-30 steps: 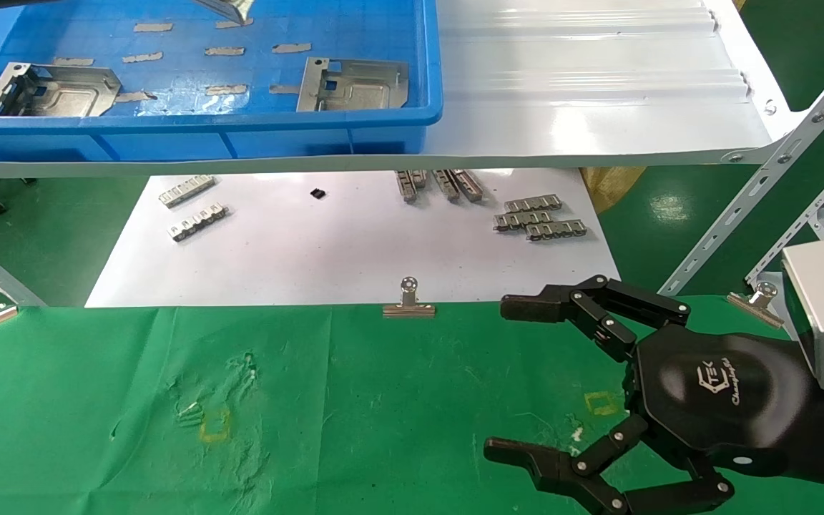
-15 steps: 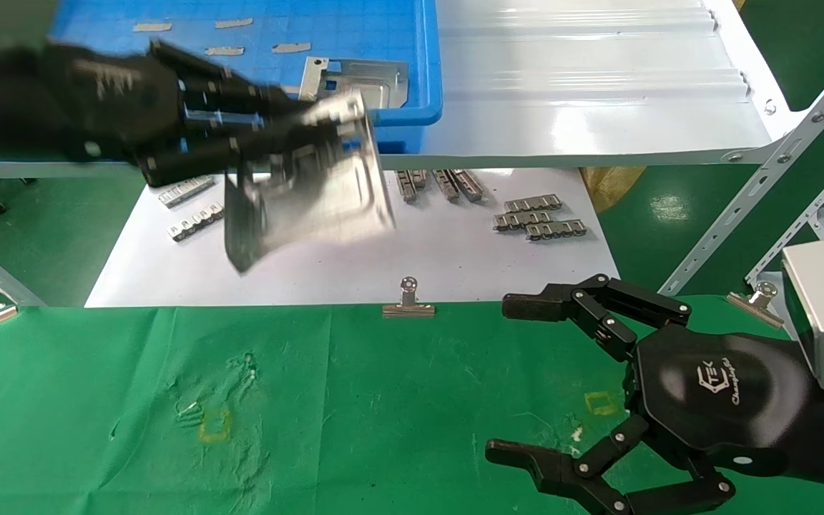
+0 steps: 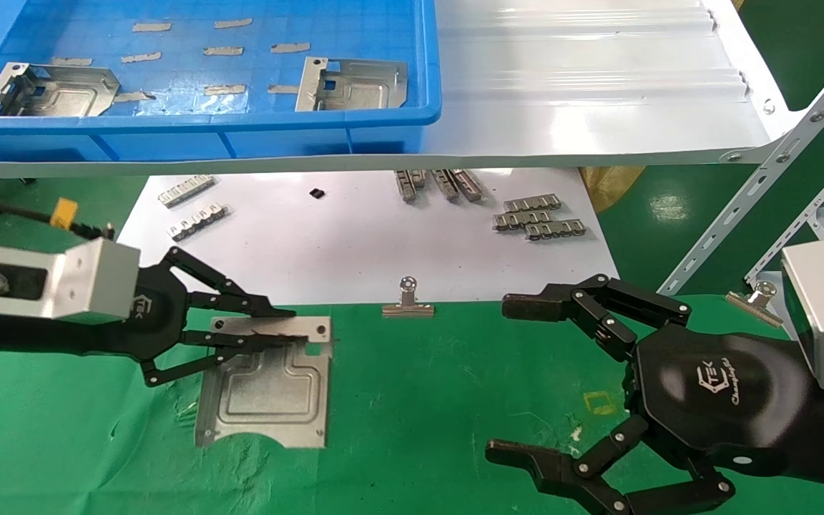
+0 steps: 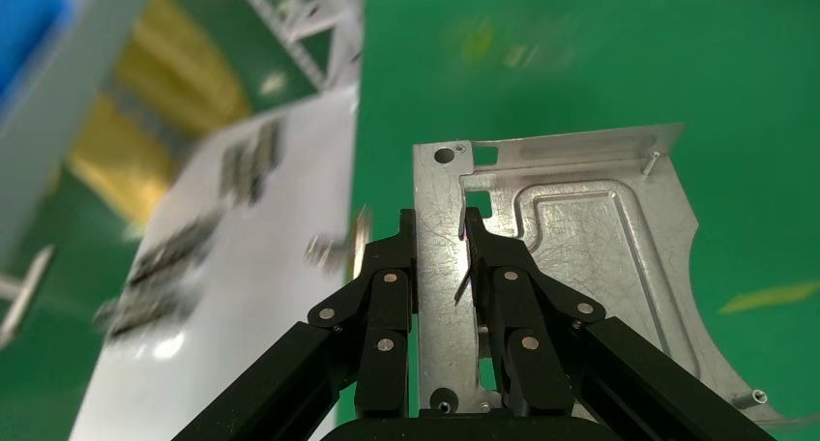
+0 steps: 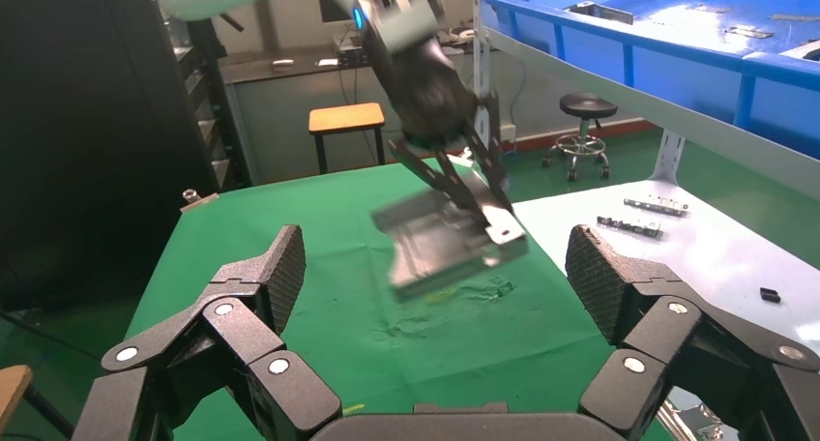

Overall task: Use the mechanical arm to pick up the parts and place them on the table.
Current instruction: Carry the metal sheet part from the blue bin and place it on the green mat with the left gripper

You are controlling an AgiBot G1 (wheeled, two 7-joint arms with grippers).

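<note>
Left gripper (image 3: 280,325) lowered from bin (image 3: 254,136); fingers (image 4: 488,267) pinching shiny embossed part (image 3: 269,390) above worktop (image 3: 419,400). Right gripper (image 3: 519,379) fingers spread.

Factory-style workshop or robot lab: slotted steel racking (image 3: 762,193), blue plastic bin (image 3: 197,136) of stamped metal plates (image 3: 352,84), green-clothed bench (image 3: 419,400), stools (image 5: 583,107) on green floor.
</note>
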